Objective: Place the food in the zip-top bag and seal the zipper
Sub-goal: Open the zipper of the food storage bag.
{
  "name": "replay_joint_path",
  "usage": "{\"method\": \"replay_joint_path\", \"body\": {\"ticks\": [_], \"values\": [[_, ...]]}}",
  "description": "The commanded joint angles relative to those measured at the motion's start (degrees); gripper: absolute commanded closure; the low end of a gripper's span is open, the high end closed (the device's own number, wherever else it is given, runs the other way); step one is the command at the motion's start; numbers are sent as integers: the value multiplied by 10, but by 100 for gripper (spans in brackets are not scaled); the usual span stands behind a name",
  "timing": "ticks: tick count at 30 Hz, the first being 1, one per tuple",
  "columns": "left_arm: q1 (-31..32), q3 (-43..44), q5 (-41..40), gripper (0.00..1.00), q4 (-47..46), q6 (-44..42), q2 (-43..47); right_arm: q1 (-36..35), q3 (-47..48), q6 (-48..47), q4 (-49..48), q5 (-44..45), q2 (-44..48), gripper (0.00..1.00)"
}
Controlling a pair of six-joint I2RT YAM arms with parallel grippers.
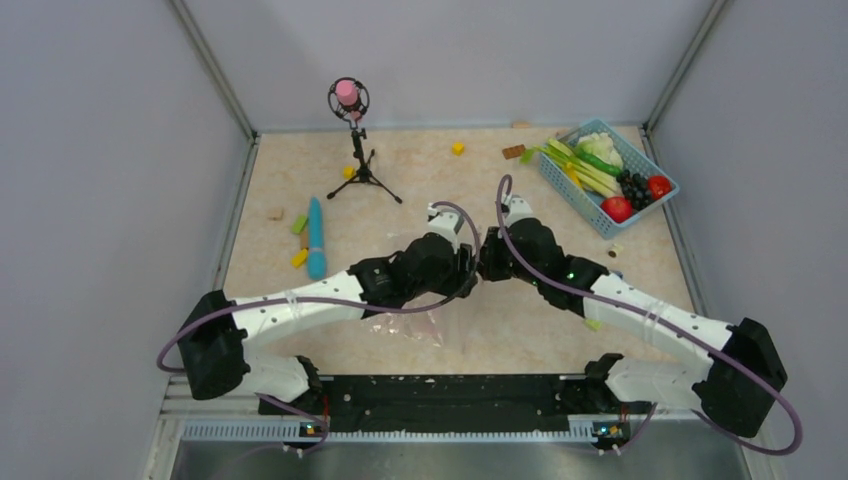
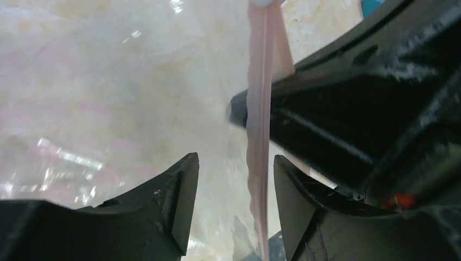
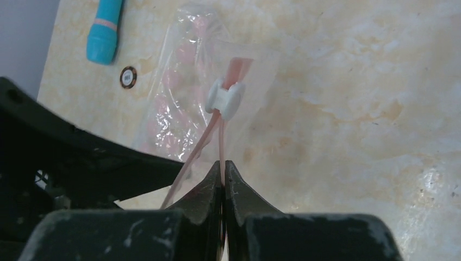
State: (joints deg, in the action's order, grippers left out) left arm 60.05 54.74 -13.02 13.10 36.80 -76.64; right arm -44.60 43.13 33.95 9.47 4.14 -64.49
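The clear zip-top bag (image 1: pixel 420 322) hangs by its zipper under the two arms, which meet over the middle. My right gripper (image 3: pixel 223 162) is shut on one side of the pink zipper (image 3: pixel 221 144), just below its white slider (image 3: pixel 224 99); the other side of the strip hangs loose to the left. My left gripper (image 2: pixel 235 157) is open, and the zipper (image 2: pixel 257 157) runs upright between its fingers, nearer the right one, touching neither. The food (image 1: pixel 605 170) sits in the blue basket at the back right: cauliflower, green stalks, grapes and red fruits.
The light-blue lattice basket (image 1: pixel 587 215) stands at the back right corner. A blue tube-shaped thing (image 1: pixel 316 237) lies at the left. A microphone on a tripod (image 1: pixel 350 100) stands at the back. Small coloured blocks (image 1: pixel 457 148) are scattered about.
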Motion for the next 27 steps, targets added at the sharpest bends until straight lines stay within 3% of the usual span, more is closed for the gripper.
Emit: {"method": "replay_joint_path", "body": {"ticks": [1, 3, 10, 15, 18, 24, 27], "values": [[1, 40, 41, 41, -14, -2, -34, -32, 43, 22, 20, 8, 13, 100], [1, 52, 51, 43, 2, -2, -46, -35, 47, 26, 27, 15, 15, 100], [1, 57, -18, 100, 81, 16, -32, -35, 52, 0, 85, 82, 49, 100], [1, 37, -83, 100, 137, 19, 39, -9, 67, -76, 155, 152, 61, 100], [1, 14, -167, 100, 167, 38, 88, 28, 67, -115, 191, 154, 55, 100], [1, 7, -296, 100, 243, 45, 171, 63, 50, -202, 196, 210, 35, 98], [0, 4, -314, 100, 265, 36, 206, 68, 56, -227, 196, 240, 20, 98]]}}
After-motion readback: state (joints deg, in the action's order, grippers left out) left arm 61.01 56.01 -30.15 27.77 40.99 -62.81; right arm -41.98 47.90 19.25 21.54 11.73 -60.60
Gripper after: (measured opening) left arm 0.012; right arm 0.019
